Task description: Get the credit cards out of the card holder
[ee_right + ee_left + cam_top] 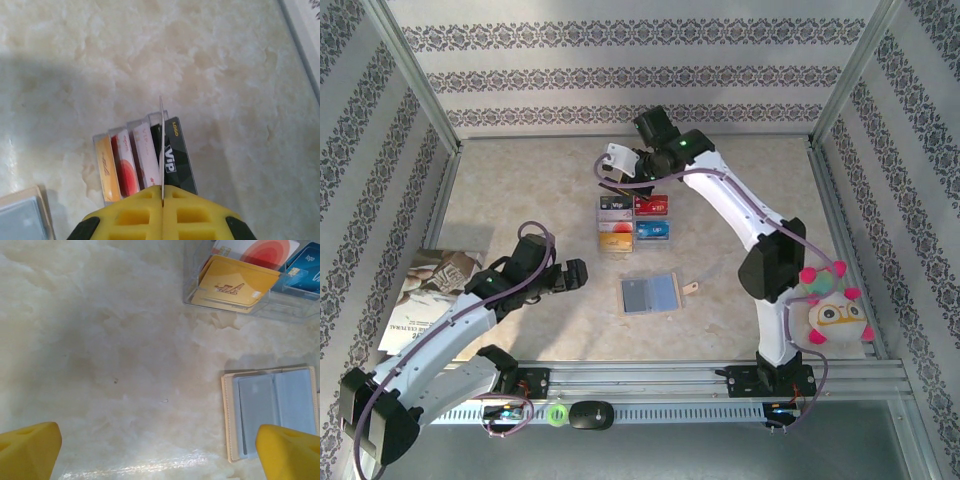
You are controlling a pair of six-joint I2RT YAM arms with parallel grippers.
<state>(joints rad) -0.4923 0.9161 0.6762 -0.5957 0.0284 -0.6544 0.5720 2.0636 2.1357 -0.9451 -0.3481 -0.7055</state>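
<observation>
Nearest, the left gripper [160, 454] hangs jaws wide; its wrist view shows the open card holder [260, 405] at four o'clock, lying flat; beyond, a clear card rack [295, 309]; at twelve o'clock the right gripper [162, 200] pinches a card [161, 140], edge-on in its own view.

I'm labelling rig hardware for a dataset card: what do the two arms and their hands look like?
The left arm and right arm have white links, black joints and bases, with a mauve cable running along each. The left hand and right hand have bright yellow fingers; the right's show moulded square recesses.
</observation>
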